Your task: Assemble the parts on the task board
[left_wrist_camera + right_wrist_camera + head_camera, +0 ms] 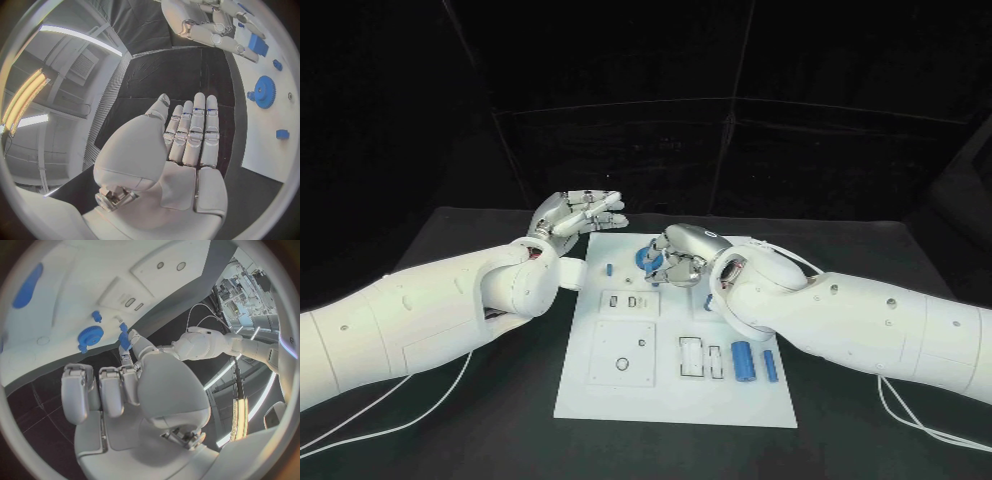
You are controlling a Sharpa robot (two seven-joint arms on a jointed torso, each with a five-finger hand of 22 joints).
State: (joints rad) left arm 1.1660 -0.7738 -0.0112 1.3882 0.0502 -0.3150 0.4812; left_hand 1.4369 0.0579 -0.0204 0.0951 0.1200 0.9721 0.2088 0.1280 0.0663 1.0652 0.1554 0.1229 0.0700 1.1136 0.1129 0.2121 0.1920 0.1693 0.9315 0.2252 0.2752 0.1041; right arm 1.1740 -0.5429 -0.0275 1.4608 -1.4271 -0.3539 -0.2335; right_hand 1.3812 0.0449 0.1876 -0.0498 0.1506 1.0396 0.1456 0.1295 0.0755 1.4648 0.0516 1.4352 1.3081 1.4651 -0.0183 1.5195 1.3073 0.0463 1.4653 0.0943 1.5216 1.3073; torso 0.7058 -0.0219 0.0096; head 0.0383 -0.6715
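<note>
Right hand perhaps over gear.

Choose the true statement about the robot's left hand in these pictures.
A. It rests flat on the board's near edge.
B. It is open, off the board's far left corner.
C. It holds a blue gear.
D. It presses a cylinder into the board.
B: the left hand holds nothing, its fingers straight over black table beside the task board.

Light: head view is dim, black around the bright white task board.
Source: long ceiling lamps shine in both wrist views.
Glare: lamps overexposed.
Distortion: straight edges bend near the circle rim.
</note>
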